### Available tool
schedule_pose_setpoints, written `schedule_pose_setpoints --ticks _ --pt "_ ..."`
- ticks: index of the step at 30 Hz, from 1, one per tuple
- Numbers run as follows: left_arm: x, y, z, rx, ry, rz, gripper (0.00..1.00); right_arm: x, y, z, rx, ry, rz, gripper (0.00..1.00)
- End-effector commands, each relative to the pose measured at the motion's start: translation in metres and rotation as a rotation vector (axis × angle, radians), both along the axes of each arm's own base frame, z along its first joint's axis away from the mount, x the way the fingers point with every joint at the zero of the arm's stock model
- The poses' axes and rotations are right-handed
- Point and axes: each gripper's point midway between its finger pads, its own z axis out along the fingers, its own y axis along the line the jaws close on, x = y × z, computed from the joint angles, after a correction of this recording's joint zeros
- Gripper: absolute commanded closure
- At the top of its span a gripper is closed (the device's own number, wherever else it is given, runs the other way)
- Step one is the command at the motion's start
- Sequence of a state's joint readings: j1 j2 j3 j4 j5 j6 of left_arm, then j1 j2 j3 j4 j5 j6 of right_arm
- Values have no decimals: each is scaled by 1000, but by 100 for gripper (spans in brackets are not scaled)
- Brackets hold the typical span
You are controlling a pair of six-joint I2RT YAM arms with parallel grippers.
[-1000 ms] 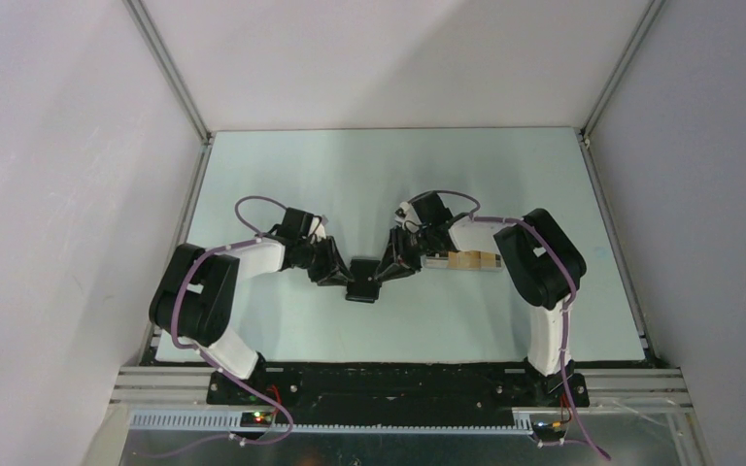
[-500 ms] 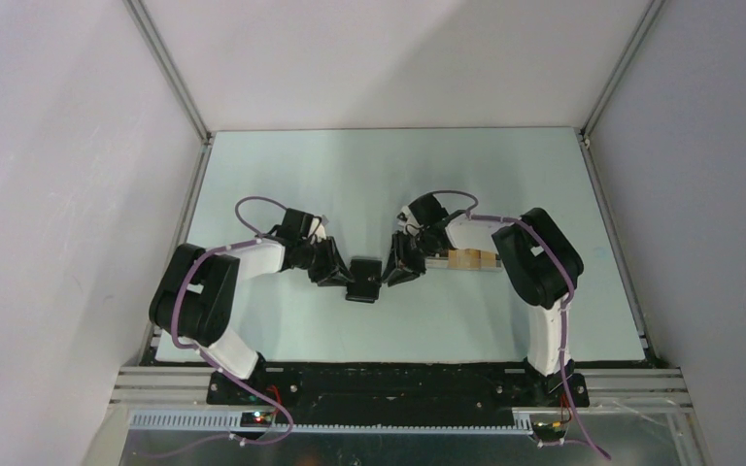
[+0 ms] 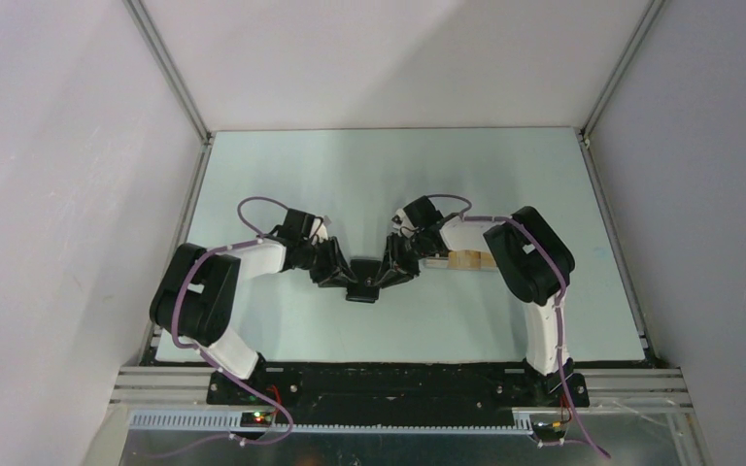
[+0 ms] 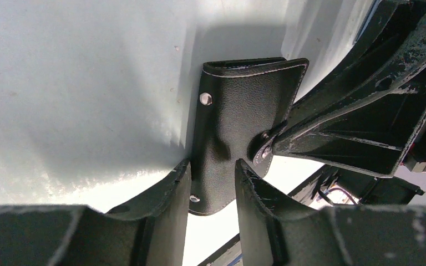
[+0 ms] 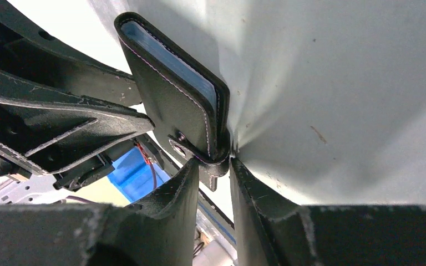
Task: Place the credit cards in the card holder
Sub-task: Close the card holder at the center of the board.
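The black card holder (image 3: 361, 290) is at the table's middle, between both grippers. In the left wrist view the card holder (image 4: 244, 105) shows its face with a small stud, and my left gripper (image 4: 212, 166) is closed on its lower edge. In the right wrist view the card holder (image 5: 172, 94) stands edge-on and folded, its blue lining showing, and my right gripper (image 5: 214, 162) is shut on the strap at its corner. In the top view my left gripper (image 3: 345, 279) and right gripper (image 3: 382, 276) meet at the holder. Orange-yellow credit cards (image 3: 468, 259) lie to the right, partly hidden by the right arm.
The cards rest on a pale flat tray (image 3: 436, 260) beside the right arm's elbow. Grey walls enclose the table on three sides. The arm bases and a black rail (image 3: 389, 379) run along the near edge.
The right gripper drew back to the right from the card holder, then returned and closed on its corner. The left gripper and the holder stayed in place.
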State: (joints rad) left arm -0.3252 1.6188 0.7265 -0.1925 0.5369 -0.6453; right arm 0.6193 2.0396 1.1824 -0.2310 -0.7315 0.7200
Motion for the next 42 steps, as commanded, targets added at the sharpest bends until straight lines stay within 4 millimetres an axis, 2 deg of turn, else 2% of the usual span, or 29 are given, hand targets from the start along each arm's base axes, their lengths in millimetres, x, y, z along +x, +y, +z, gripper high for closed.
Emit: schedule_pose_setpoints --ticks 1,8,10,14,29,35,42 --pt "2 -7 5 -25 -23 -34 60 9 14 7 46 -21 -8 68" --pt "3 -6 7 -19 -33 -26 59 17 24 16 95 -48 -44 69" --pt "3 -6 7 -21 -34 -26 56 16 25 16 91 -51 -49 69" --pt "3 -5 9 -15 -51 -30 53 19 23 12 68 -64 -79 68" --pt "2 -7 4 25 -57 -55 56 28 32 -2 53 -66 -148 68" --pt "4 -6 4 41 -64 -58 55 22 34 -15 23 -60 -139 69" --pt "10 -9 8 40 -73 -60 53 7 30 -41 -73 -38 -104 71"
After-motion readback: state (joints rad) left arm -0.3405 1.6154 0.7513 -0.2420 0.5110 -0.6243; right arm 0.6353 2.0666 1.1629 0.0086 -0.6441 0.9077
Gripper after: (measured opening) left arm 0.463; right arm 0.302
